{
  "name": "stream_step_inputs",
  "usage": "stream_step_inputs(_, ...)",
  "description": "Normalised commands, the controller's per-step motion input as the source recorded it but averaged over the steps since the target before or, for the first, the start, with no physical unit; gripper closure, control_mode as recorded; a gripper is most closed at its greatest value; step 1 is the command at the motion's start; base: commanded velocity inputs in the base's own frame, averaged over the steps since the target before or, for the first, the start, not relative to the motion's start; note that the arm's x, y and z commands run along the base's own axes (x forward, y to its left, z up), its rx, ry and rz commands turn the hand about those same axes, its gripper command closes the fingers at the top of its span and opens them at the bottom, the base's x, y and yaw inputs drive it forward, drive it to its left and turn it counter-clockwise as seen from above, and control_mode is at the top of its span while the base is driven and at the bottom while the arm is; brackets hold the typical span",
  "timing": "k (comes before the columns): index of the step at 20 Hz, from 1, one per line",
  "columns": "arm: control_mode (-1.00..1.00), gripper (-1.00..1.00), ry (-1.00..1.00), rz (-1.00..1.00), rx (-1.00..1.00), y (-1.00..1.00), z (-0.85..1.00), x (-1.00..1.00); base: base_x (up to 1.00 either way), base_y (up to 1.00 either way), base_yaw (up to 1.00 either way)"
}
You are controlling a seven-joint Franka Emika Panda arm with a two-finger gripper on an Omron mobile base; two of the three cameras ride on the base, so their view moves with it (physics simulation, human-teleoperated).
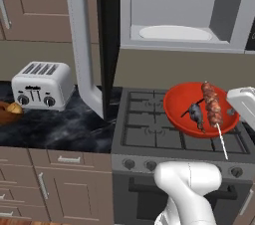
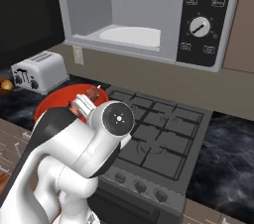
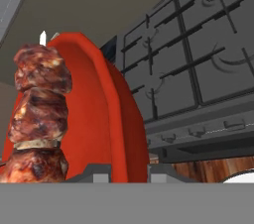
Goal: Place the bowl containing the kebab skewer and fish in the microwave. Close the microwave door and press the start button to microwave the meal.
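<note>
In the left base view the bowl (image 1: 201, 109) hangs raised above the stove (image 1: 149, 129), carried by its right rim, so the skewer (image 1: 212, 104) and fish (image 1: 196, 114) ride tilted inside. The door (image 1: 107, 35) stands swung wide with its handle (image 1: 79, 40) forward, leaving the microwave (image 1: 174, 15) cavity free for the bowl.

In the right base view the arm hides most of the bowl (image 2: 54, 103); it sits low and left of the microwave (image 2: 144, 15), well below the cavity, so a lift is probably needed.

In the hand view the claw (image 3: 130, 171) is clamped on the bowl's rim (image 3: 124, 119), one fingertip either side, with the skewer (image 3: 38, 114) just beside.
</note>
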Motion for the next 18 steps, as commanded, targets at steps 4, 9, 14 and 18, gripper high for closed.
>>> stream_step_inputs(4, 1.00, 1.00, 0.00, 0.00, 0.00, 0.00, 0.00, 0.00, 0.00, 0.08, 0.07)
stream_step_inputs(9, -1.00, 1.00, 0.00, 0.00, 0.00, 0.00, 0.00, 0.00, 0.05, 0.05, 0.02)
stream_step_inputs(14, -1.00, 1.00, 0.00, 0.00, 0.00, 0.00, 0.00, 0.00, 0.00, 0.00, 0.00)
stream_step_inputs(18, -1.00, 1.00, 0.00, 0.00, 0.00, 0.00, 0.01, 0.00, 0.00, 0.00, 0.00)
